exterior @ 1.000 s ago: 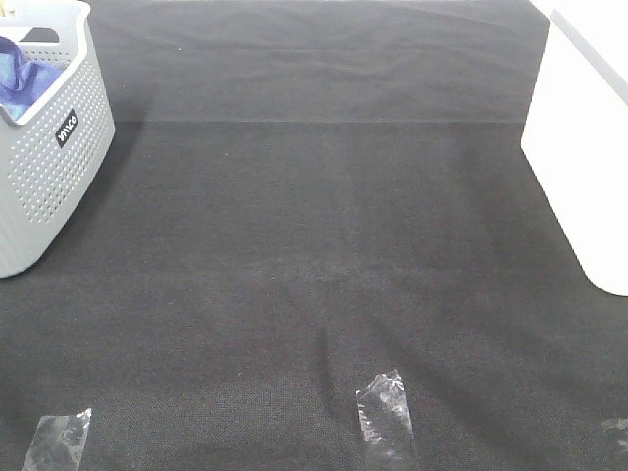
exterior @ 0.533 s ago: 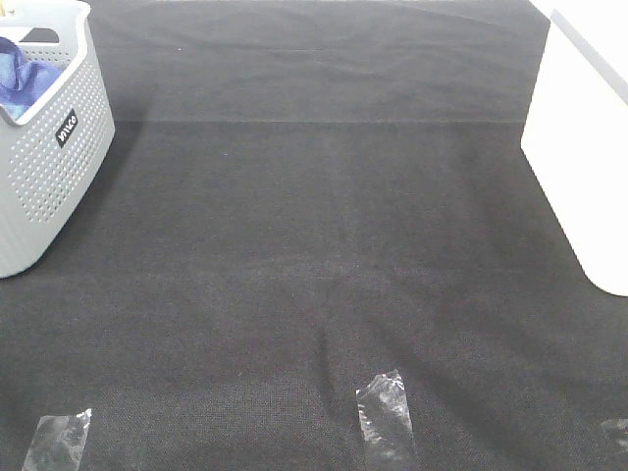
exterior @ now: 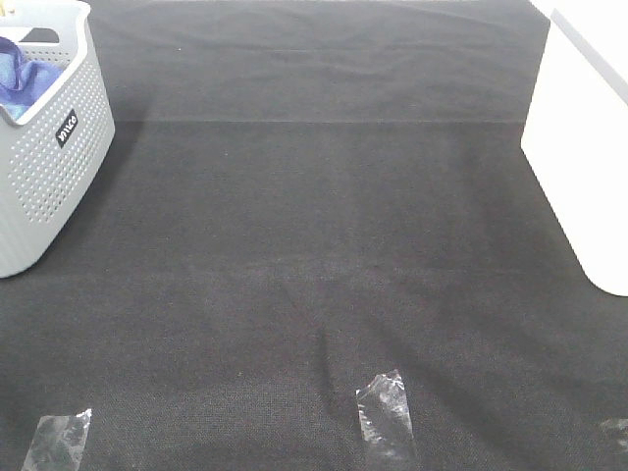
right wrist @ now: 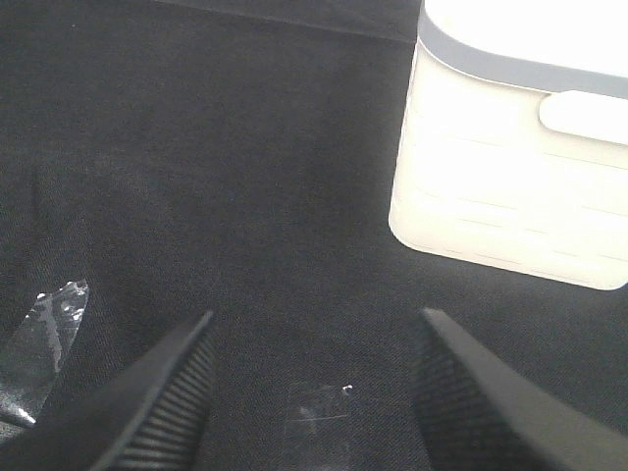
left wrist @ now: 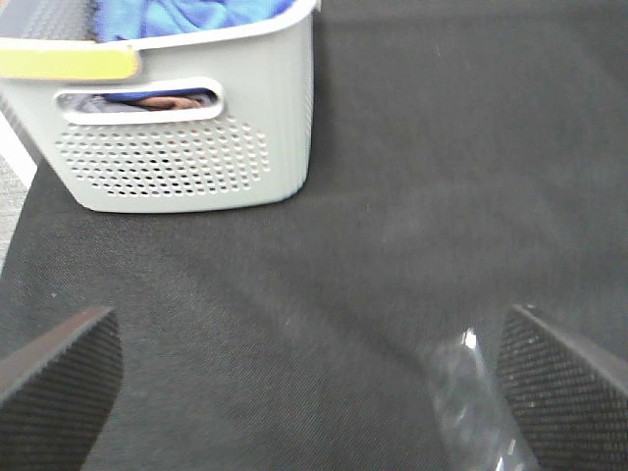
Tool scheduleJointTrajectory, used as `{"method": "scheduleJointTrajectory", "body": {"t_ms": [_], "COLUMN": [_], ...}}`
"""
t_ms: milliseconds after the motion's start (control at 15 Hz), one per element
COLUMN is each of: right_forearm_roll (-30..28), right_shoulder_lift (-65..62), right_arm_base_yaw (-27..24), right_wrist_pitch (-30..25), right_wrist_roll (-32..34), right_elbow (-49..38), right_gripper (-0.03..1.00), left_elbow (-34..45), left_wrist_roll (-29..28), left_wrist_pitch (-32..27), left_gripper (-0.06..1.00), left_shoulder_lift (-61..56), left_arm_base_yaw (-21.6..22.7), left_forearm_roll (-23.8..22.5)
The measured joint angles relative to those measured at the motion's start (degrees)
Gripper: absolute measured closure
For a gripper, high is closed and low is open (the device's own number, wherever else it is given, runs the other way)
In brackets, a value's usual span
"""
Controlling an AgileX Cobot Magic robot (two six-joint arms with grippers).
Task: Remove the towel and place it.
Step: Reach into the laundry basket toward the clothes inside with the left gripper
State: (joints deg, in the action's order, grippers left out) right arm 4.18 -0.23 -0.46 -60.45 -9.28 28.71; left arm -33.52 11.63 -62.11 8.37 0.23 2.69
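While heaped inside the basket (left wrist: 186,147), showing as a blue towel (left wrist: 196,15) above the rim, dead ahead of the left gripper (left wrist: 309,392) and well apart from its fingertips (left wrist: 559,383). Spread as wide as it goes on that side, gripping nothing. Only black cloth (left wrist: 412,196) between fingers and basket wall, plus a strip of tape (left wrist: 471,412) just beside one fingertip.

Over to the right gripper (right wrist: 319,392): parted too, empty, pointed at the white bin (right wrist: 500,186), no towel anywhere ahead of it. So clearly nearer on the left. Looks like a reach forward and up over the rim, then down into the heap.

No reading a long axis yet: crumpled, just a blue bunch, edges and corners hidden.

Through the handle slot (left wrist: 137,101) on the left wrist view, catching something brownish (left wrist: 162,101) under the blue; cannot tell what. From high up, getting only a corner of blue at one end of the basket and neither arm at all, yet seeing basket and bin set well apart across the cloth. From the wrists, getting the fingers and their spread, but never both containers at once.
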Motion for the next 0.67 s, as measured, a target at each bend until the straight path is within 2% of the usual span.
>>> {"method": "scheduleJointTrajectory", "body": {"t_ms": [67, 133, 267, 333, 400, 467, 667], "right_forearm_roll": [0.00, 0.00, 0.00, 0.00, 0.00, 0.00, 0.00], "right_shoulder_lift": [0.00, 0.00, 0.00, 0.00, 0.00, 0.00, 0.00], "right_arm_base_yaw": [0.00, 0.00, 0.00, 0.00, 0.00, 0.00, 0.00], "right_wrist_pitch": [0.00, 0.00, 0.00, 0.00, 0.00, 0.00, 0.00], "right_wrist_roll": [0.00, 0.00, 0.00, 0.00, 0.00, 0.00, 0.00], "right_elbow": [0.00, 0.00, 0.00, 0.00, 0.00, 0.00, 0.00], "right_gripper": [0.37, 0.37, 0.37, 0.37, 0.37, 0.37, 0.37], "left_elbow": [-3.61, -12.49, -22.80, -22.80, -27.56, -37.76, -53.40], "left_wrist_roll": [3.27, 8.48, 14.50, 14.50, 18.39, 25.55, 29.74], "left_wrist_pitch": [0.00, -0.29, -2.58, -2.58, -3.38, -5.16, -7.10], "left_gripper": [-0.05, -0.05, -0.05, -0.05, -0.05, -0.05, -0.05], "left_shoulder_lift": [4.98, 17.93, 29.68, 29.68, 35.47, 48.59, 67.67], "left_arm_base_yaw": [0.00, 0.00, 0.00, 0.00, 0.00, 0.00, 0.00], "left_forearm_roll": [0.06, 0.06, 0.06, 0.06, 0.06, 0.06, -0.34]}}
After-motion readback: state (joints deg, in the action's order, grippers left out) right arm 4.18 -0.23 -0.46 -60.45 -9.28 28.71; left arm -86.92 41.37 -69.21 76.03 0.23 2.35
